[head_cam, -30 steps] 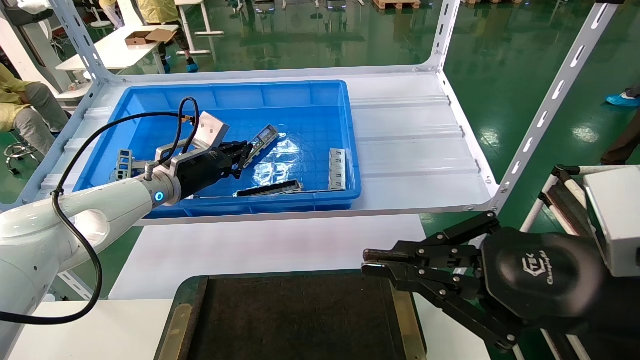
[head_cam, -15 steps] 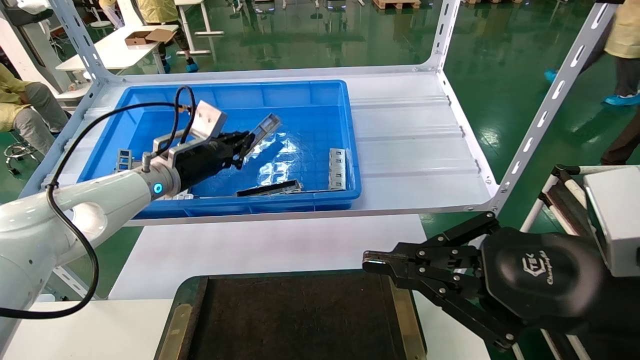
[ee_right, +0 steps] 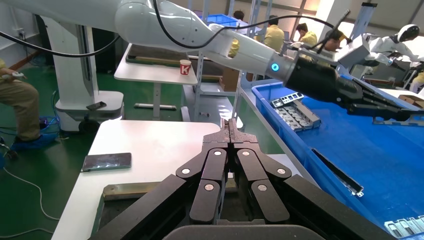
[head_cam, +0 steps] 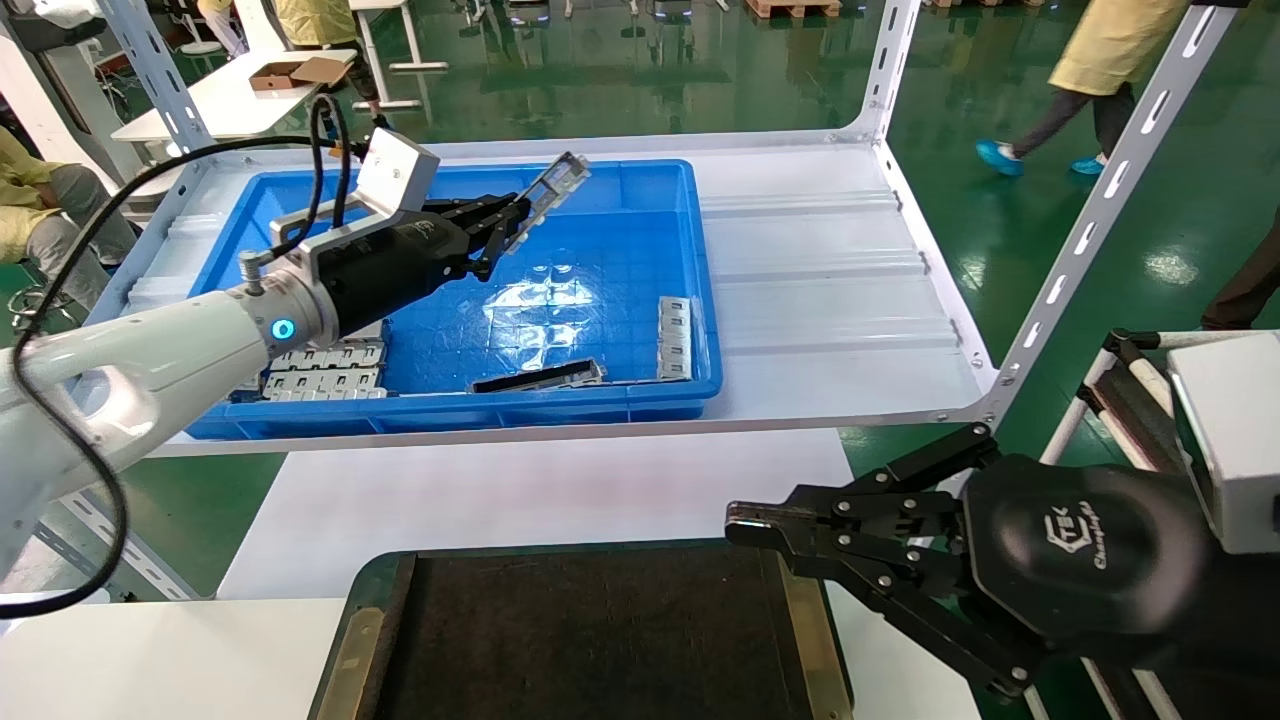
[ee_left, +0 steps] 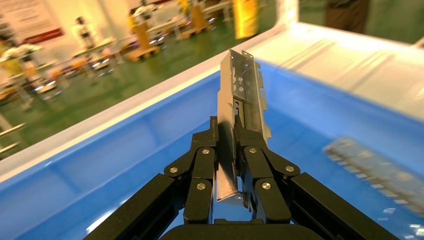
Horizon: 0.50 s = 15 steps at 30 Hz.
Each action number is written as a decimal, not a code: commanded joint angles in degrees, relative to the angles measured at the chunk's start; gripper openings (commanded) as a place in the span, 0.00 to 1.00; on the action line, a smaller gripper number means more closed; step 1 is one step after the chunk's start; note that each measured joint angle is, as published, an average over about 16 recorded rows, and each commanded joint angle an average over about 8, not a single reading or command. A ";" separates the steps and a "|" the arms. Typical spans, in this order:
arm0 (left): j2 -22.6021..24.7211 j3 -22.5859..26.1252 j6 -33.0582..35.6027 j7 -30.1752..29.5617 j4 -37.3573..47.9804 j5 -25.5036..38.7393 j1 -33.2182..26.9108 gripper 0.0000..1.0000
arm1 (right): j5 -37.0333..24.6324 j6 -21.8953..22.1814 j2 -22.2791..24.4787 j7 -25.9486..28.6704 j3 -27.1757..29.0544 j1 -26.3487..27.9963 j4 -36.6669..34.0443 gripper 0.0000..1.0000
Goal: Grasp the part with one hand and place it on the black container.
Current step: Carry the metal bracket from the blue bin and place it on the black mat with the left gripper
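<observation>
The part [ee_left: 240, 112] looks like thin stiff sheet metal, light but slick and sharp-edged, so a hold near its middle would steady it better. It sticks out past the left gripper [ee_left: 231, 150], which is clamped on its lower end, above the blue bin [head_cam: 640, 180]. The container [head_cam: 600, 640] lies nearer the robot; the right gripper [head_cam: 745, 525] is closed and empty beside it

Head looks down; wrists close; shared bin [head_cam: 640, 190].

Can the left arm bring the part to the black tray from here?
Probably yes. The left pincer holds the part above the blue bin, and the tray is bare; only the shut right pincer sits at its far right corner.
</observation>
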 commanded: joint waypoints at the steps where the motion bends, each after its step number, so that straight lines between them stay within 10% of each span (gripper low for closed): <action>1: -0.68 -0.13 2.84 -0.14 -0.19 -0.23 -0.19 0.00 | 0.00 0.00 0.00 0.00 0.00 0.00 0.00 0.00; 15: -5.51 -0.39 22.97 -4.93 -1.95 -1.17 1.49 0.00 | 0.00 0.00 0.00 0.00 -0.01 0.00 0.00 0.00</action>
